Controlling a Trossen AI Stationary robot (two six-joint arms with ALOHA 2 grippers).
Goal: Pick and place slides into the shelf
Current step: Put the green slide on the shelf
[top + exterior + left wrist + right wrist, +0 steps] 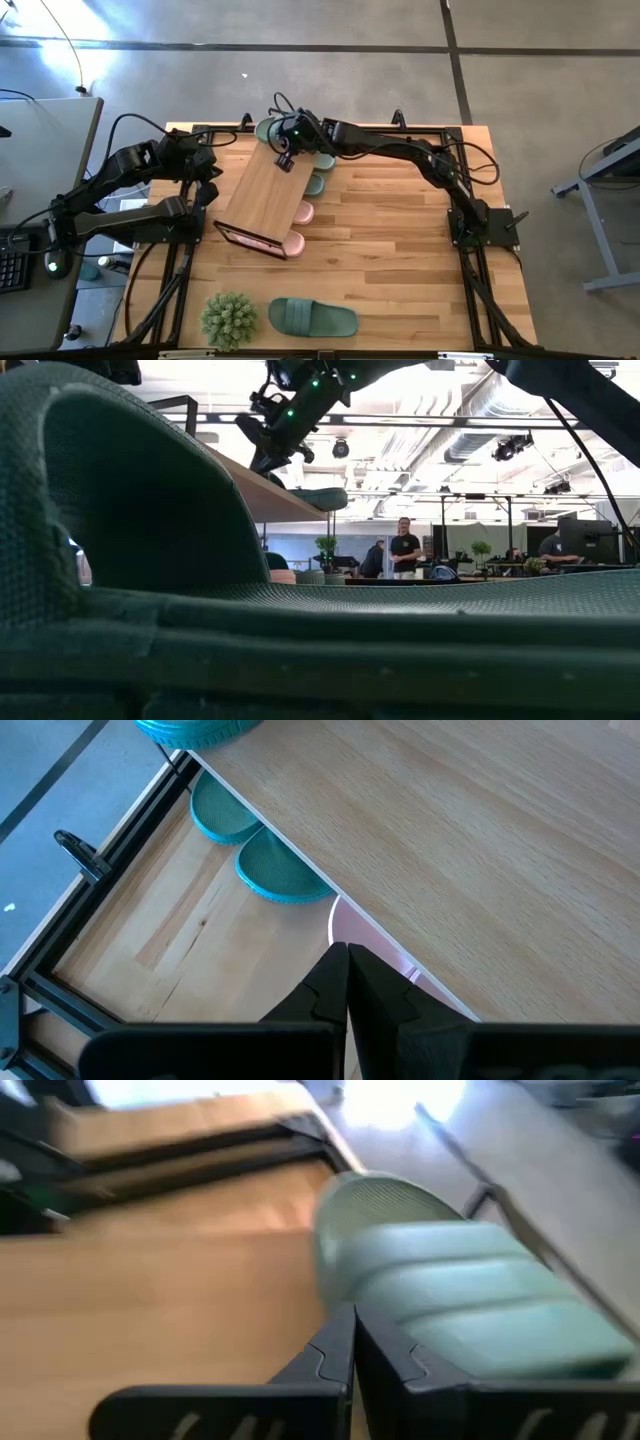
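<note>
My right jaws (pixel 284 160) were together above the shelf (pixel 262 196) at twelve o'clock; the sage slide (pixel 270 130) there needed squaring.

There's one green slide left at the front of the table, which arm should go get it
Probably the left. The left gripper hangs free beside the shelf, nearer the lone slide; the right gripper reaches across the shelf's far end.

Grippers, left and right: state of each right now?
Left gripper: shut, empty, beside the shelf.
Right gripper: shut, empty, over the shelf's far end by a green slide.
</note>
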